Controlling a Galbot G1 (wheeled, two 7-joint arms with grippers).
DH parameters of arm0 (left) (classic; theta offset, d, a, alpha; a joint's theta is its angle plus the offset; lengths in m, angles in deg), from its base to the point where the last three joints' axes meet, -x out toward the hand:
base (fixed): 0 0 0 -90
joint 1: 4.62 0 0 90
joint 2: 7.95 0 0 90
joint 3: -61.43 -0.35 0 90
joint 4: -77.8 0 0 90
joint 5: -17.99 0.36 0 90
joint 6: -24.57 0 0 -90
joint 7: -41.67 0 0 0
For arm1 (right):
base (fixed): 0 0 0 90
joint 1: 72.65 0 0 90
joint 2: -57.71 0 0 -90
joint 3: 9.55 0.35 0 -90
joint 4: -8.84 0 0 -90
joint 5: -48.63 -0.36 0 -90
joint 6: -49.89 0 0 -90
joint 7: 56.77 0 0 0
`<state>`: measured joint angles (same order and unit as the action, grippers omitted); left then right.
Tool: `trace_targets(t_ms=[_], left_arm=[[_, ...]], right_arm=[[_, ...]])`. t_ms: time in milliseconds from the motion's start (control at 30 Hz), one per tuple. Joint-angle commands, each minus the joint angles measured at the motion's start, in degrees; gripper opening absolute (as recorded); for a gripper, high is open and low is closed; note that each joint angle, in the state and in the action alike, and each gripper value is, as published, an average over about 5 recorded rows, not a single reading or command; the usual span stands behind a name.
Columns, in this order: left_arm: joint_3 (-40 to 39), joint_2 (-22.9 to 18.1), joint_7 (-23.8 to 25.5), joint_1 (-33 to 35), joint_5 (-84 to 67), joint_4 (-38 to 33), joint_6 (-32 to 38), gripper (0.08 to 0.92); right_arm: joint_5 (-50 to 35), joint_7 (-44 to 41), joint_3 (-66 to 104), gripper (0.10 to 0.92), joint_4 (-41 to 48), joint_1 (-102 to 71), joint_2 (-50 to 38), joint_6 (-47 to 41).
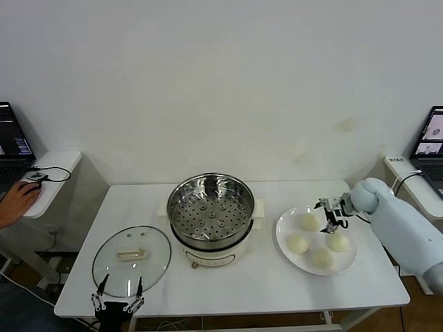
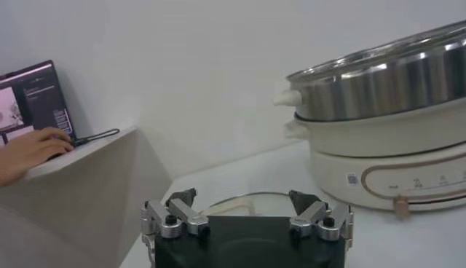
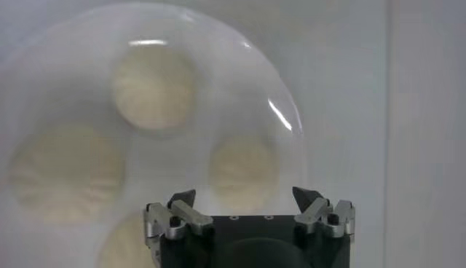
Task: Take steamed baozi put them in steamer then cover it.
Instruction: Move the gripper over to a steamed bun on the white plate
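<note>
The steamer [image 1: 211,218], a shiny steel pot with a perforated basket on a cream base, stands uncovered and empty mid-table; it also shows in the left wrist view [image 2: 386,80]. The glass cover [image 1: 131,257] lies flat on the table to its left. Four cream-white baozi sit on a white plate [image 1: 282,235] at the right, one of them at the plate's far side [image 1: 309,221]. My right gripper [image 1: 331,225] hovers open over the plate, above a baozi [image 3: 244,167]. My left gripper [image 1: 122,282] is open and empty at the table's front edge, just before the cover [image 2: 240,204].
Side tables stand at both ends, each with a laptop [image 1: 14,142]. A person's hand [image 1: 17,200] rests on a mouse at the left. A wall is close behind the table. Bare tabletop lies in front of the steamer.
</note>
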<state>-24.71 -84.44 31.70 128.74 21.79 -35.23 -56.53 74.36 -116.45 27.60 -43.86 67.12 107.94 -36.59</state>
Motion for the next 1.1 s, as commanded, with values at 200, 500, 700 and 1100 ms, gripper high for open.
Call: trace_targets(t_ms=[200, 500, 700, 1100], left_arm=[[0.53, 0.4, 0.0, -0.12, 0.31, 0.28, 0.42, 0.823], [0.65, 0.21, -0.13, -0.03, 0.46, 0.33, 0.91, 0.823], [0.65, 0.1, -0.26, 0.02, 0.54, 0.48, 1.19, 0.823], [0.88, 0.11, -0.57, 0.22, 0.57, 0.12, 1.46, 0.823]], right_arm=[[1.61, -1.88, -4.34, 0.814, 6.35, 3.75, 4.38, 0.55], [1.71, -1.94, -4.56, 0.741, 8.18, 4.46, 6.28, -0.07], [1.74, -2.38, -4.74, 0.667, 8.66, 4.59, 6.51, -0.41], [0.93, -2.14, -5.3, 0.62, 8.34, 5.35, 6.02, 0.19]])
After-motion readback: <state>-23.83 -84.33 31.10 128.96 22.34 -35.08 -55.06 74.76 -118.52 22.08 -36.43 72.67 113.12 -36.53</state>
